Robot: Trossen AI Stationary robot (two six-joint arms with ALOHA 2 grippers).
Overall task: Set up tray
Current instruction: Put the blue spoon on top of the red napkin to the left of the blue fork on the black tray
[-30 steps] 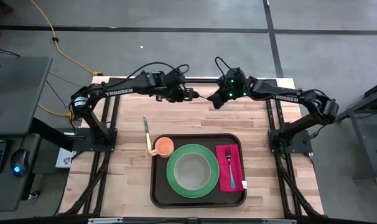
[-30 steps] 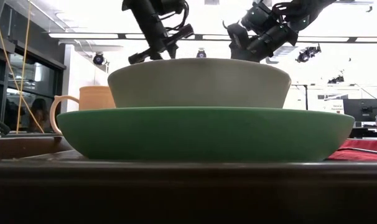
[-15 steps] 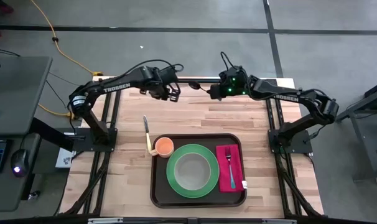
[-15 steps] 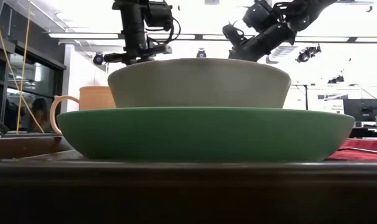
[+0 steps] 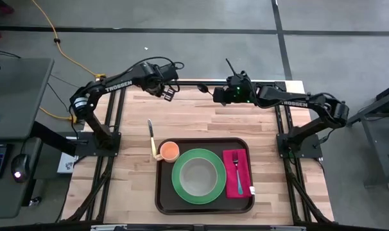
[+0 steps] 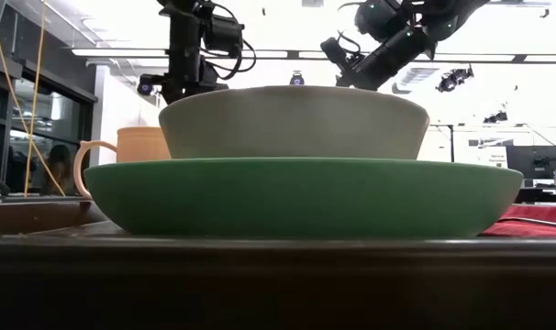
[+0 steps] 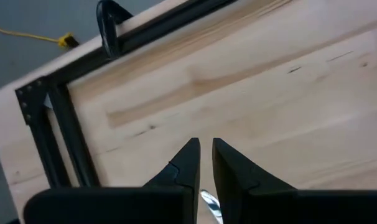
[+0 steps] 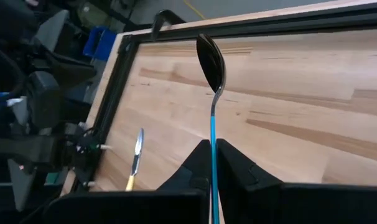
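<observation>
High view: both arms up at the far edge — left gripper (image 5: 169, 94) nearly closed, empty; right gripper (image 5: 217, 95) pinching a spoon (image 8: 211, 68). Tray (image 5: 163, 192) lies long axis left-right, bare wood behind.

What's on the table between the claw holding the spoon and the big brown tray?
Nothing. In the high view, only bare wooden table lies between the right claw, shut on the spoon, and the tray.

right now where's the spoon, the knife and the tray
spoon (image 8: 211, 59): right wrist view, on its bowl
knife (image 5: 151, 133): high view, on its blade
tray (image 5: 161, 186): high view, on its bare left rim
</observation>
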